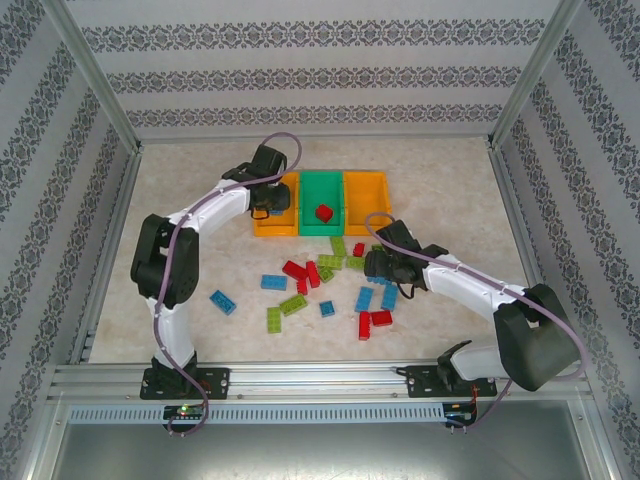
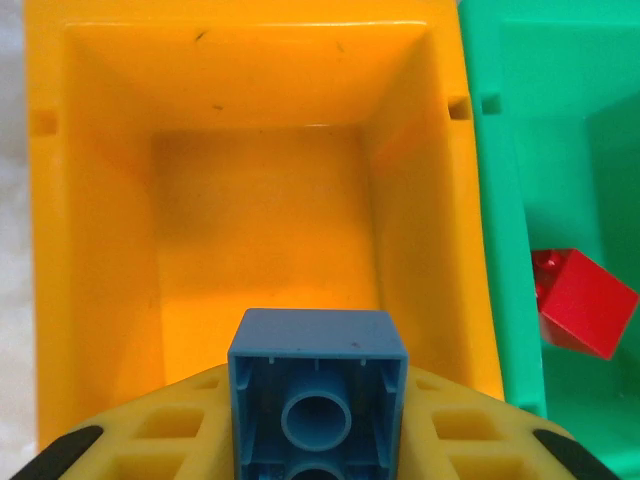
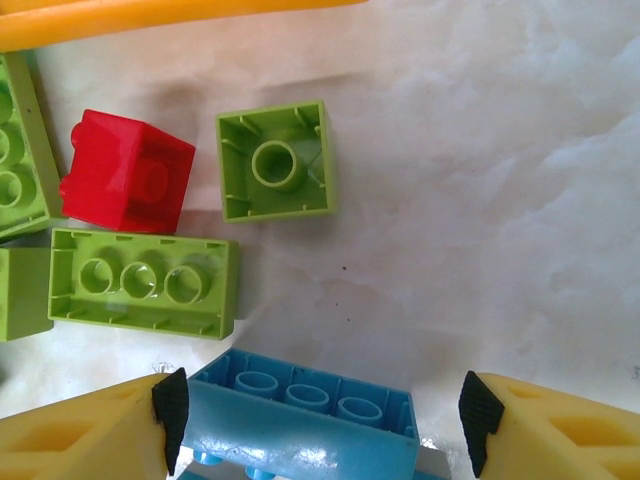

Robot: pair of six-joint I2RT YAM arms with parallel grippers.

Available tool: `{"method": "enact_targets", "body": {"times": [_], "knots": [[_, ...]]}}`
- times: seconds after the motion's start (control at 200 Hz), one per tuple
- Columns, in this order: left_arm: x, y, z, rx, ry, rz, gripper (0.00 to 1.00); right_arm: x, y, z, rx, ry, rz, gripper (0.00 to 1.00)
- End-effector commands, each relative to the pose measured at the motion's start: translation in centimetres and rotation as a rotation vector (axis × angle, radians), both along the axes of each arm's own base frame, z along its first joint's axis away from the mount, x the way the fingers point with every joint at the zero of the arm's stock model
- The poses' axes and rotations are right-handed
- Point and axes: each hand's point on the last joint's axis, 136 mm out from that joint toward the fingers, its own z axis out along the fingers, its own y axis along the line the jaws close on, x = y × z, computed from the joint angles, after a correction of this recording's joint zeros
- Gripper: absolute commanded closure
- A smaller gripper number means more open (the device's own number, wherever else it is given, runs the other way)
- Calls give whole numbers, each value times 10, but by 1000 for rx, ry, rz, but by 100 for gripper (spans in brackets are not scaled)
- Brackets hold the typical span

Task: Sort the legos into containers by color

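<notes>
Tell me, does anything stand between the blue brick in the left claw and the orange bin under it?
Nothing visible does. The left claw holds the blue brick above the left orange bin, and the floor that shows is bare. The red brick lies in the green bin.

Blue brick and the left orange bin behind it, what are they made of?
Blue brick: it looks like hard moulded plastic, smooth with a soft sheen. Its hollow underside shows thin, even walls and a round tube. Left orange bin: probably plastic too. Its walls are smooth and slightly glossy, with a few small dark marks.
</notes>
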Motion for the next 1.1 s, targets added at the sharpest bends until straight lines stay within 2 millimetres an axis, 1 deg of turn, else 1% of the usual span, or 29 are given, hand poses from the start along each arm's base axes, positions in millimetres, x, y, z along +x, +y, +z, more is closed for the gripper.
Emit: {"method": "enact_targets", "body": {"times": [0.0,0.09,0.13,0.19,0.29,0.37,0.465,0.56,0.624,0.699,0.834,0.914,1.094], "knots": [[9,-2,4,-13,-4,2,62,-6,1,-5,6,19,-5,24],[10,-2,4,-9,-7,4,57,-7,5,-1,11,10,11,23],[10,-2,7,-10,-8,0,54,-8,6,1,8,8,22,23],[7,-4,9,-15,-6,-9,51,-8,7,2,-5,7,36,22],[4,-3,10,-26,-5,-8,42,-7,9,3,-11,12,38,22],[-2,-5,8,-41,3,-14,38,-2,16,7,5,10,32,22],[-11,-8,13,-73,-11,-22,33,9,27,16,11,-12,32,22],[-22,-9,17,-88,-26,-34,25,19,35,21,18,-10,23,24],[-29,-9,20,-89,-32,-48,22,24,40,22,26,2,14,26],[-39,-5,19,-83,-30,-54,18,30,49,20,46,20,6,28],[-54,1,13,-79,-11,-54,15,39,60,14,49,59,0,32],[-62,2,11,-89,-11,-56,14,42,62,7,30,86,-10,35],[-71,10,13,-89,-27,-28,11,49,64,-3,-1,120,-20,37]]}}
